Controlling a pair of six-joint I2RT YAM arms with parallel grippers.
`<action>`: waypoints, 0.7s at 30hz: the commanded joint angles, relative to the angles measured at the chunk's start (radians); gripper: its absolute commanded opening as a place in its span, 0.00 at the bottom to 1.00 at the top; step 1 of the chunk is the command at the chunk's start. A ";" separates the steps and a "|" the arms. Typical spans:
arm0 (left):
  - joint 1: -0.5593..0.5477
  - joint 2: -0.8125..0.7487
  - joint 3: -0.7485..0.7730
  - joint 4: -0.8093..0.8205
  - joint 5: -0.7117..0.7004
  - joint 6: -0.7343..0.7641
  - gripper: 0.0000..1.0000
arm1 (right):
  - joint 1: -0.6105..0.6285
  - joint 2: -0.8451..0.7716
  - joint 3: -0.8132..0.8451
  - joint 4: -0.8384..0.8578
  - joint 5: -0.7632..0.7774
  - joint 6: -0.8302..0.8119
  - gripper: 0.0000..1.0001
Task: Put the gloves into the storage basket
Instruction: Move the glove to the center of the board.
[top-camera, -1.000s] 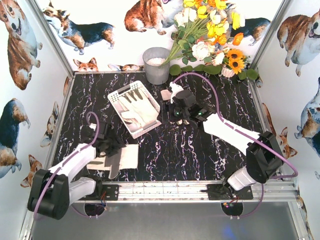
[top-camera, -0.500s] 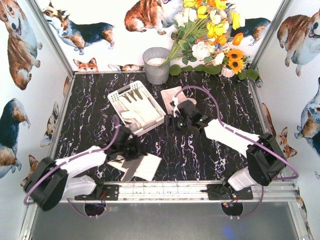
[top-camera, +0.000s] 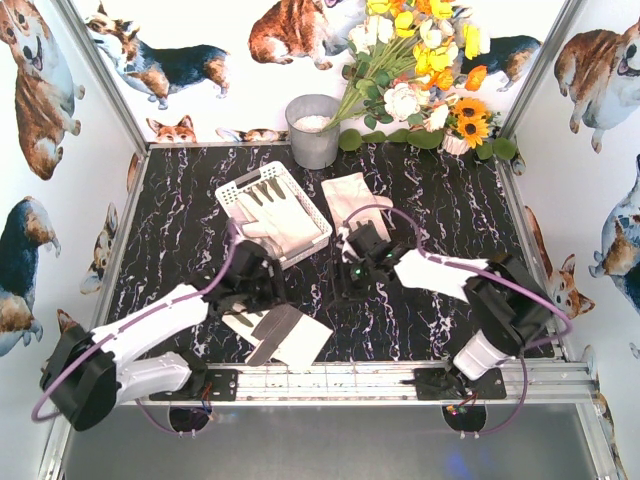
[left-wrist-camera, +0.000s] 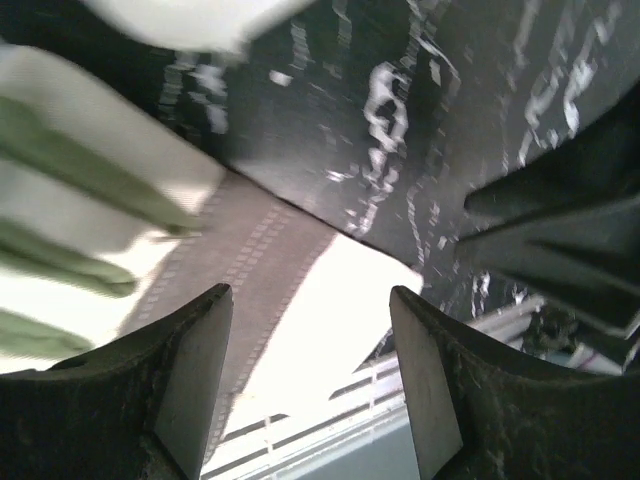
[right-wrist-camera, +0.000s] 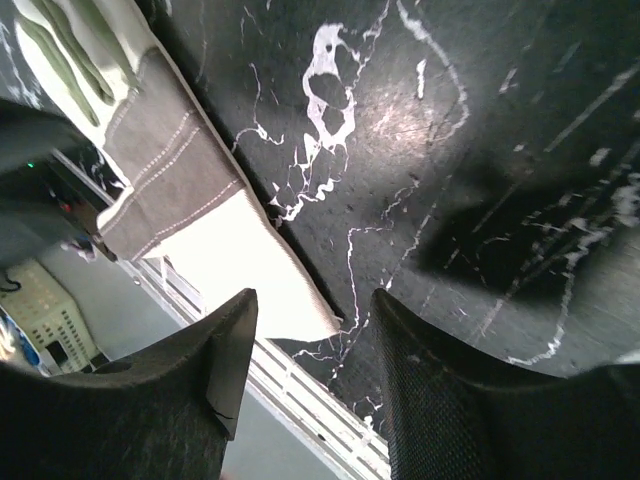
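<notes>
Counting the gloves (top-camera: 283, 222), how many show, and where?

Three. One lies inside the storage basket (top-camera: 232, 193), toward the back left of the counter (top-camera: 440, 200). The back glove (top-camera: 352, 190) lies flat just right of the basket. The front glove (top-camera: 290, 340) lies flat near the counter's front edge, well apart from the basket.

Where does the front glove lie relative to the left end effector?

The left end effector (top-camera: 255, 292) hangs over its fingered end. In the left wrist view the fingers (left-wrist-camera: 190, 380) stand wide apart, with the glove's cream cuff and grey patch below the gap. Nothing is pinched.

And the right end effector?

The right end effector (top-camera: 350, 275) sits mid-counter, on the near side of the back glove. Its fingers (right-wrist-camera: 215, 370) are about half open over bare marble, holding nothing. The front glove lies toward the left edge of the right wrist view, near the end effector but not under it.
</notes>
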 joint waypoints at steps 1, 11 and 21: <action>0.121 -0.073 -0.013 -0.213 -0.038 -0.019 0.59 | 0.045 0.071 0.050 0.076 -0.036 0.005 0.50; 0.433 -0.231 -0.174 -0.308 0.046 -0.037 0.59 | 0.070 0.210 0.074 0.206 -0.100 0.083 0.42; 0.438 -0.103 -0.177 -0.252 0.065 -0.005 0.57 | 0.090 0.245 0.097 0.199 -0.133 0.111 0.42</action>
